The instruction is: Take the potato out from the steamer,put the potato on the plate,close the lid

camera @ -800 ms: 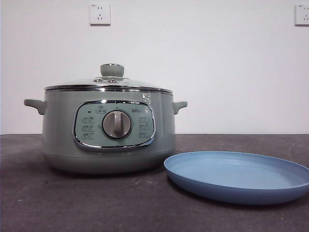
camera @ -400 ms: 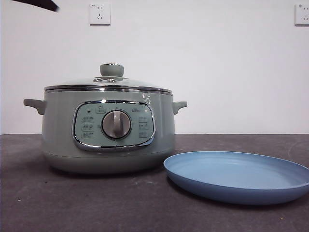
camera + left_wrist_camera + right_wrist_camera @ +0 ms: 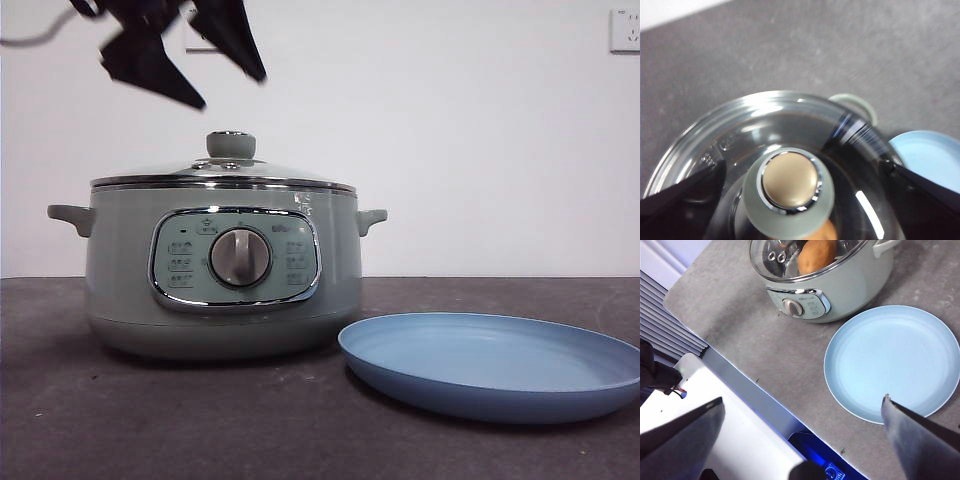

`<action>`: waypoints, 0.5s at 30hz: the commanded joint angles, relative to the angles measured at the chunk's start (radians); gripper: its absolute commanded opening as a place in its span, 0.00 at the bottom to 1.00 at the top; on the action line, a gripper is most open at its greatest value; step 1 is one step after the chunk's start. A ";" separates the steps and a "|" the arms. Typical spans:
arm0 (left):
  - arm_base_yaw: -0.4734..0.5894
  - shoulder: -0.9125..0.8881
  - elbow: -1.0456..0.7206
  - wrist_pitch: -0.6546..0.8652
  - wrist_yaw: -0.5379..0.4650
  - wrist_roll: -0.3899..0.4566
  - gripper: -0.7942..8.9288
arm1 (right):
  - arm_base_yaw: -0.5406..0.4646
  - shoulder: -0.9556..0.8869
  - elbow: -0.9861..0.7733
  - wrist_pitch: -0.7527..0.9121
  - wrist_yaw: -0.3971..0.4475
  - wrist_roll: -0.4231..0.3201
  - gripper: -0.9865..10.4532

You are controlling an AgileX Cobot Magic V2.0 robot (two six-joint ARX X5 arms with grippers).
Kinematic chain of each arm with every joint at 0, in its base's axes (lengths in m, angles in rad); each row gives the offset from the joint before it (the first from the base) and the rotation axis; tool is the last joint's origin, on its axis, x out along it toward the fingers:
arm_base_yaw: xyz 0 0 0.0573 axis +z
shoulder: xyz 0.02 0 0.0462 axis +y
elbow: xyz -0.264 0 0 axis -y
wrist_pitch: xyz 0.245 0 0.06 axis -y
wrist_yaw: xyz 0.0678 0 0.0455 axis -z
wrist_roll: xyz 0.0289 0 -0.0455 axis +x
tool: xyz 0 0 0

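Observation:
The sage-green steamer (image 3: 220, 270) stands on the dark table with its glass lid (image 3: 225, 172) on. In the right wrist view the orange-brown potato (image 3: 817, 255) shows through the lid (image 3: 785, 260), inside the steamer (image 3: 840, 287). My left gripper (image 3: 231, 92) hangs open a little above the lid's knob (image 3: 231, 145). In the left wrist view its jaws stand either side of the knob (image 3: 790, 192) without touching it. The light-blue plate (image 3: 490, 365) lies to the right of the steamer with nothing on it. My right gripper (image 3: 802, 401) is open, high above the table's near edge.
Two wall sockets (image 3: 625, 30) are on the white wall behind. The right wrist view shows the table's front edge and the white robot base (image 3: 735, 420) beyond it. One steamer side handle (image 3: 855, 102) points toward the plate (image 3: 935, 155).
My left gripper has come down from the top left corner and now hangs open just above the lid's knob. Steamer, lid and plate have not moved.

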 commanded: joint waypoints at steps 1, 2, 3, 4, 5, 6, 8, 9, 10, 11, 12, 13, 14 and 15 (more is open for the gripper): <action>-0.007 0.047 0.002 0.019 -0.025 0.020 0.76 | 0.002 0.002 0.005 0.004 -0.001 0.001 0.66; -0.009 0.062 0.002 0.027 -0.026 0.020 0.76 | 0.002 0.002 0.005 0.004 -0.001 0.000 0.66; -0.011 0.074 0.002 0.031 -0.031 0.020 0.76 | 0.002 0.002 0.005 0.004 -0.001 0.000 0.66; -0.013 0.082 0.002 0.033 -0.038 0.020 0.76 | 0.002 0.002 0.005 0.004 -0.001 0.001 0.66; -0.013 0.088 0.002 0.033 -0.043 0.020 0.76 | 0.002 0.002 0.005 0.004 0.000 0.001 0.66; -0.014 0.093 0.002 0.033 -0.043 0.020 0.76 | 0.002 0.002 0.005 0.004 0.000 0.000 0.66; -0.018 0.097 0.002 0.029 -0.044 0.020 0.76 | 0.002 0.002 0.005 0.004 0.000 0.000 0.66; -0.019 0.097 0.002 0.030 -0.045 0.020 0.76 | 0.002 0.003 0.005 0.005 0.001 0.000 0.66; -0.019 0.097 0.002 0.031 -0.046 0.020 0.75 | 0.002 0.003 0.005 0.005 0.002 0.000 0.66; -0.019 0.097 0.002 0.032 -0.049 0.019 0.72 | 0.002 0.006 0.005 0.005 0.003 0.000 0.66; -0.021 0.097 0.002 0.031 -0.051 0.019 0.65 | 0.002 0.009 0.005 0.005 0.003 0.000 0.66; -0.022 0.097 0.002 0.028 -0.051 0.019 0.57 | 0.002 0.010 0.005 0.005 0.003 0.000 0.66; -0.024 0.097 0.002 0.024 -0.051 0.019 0.50 | 0.002 0.013 0.005 0.005 0.003 0.000 0.66; -0.024 0.097 0.002 0.017 -0.050 0.019 0.42 | 0.002 0.013 0.005 0.005 0.003 0.000 0.66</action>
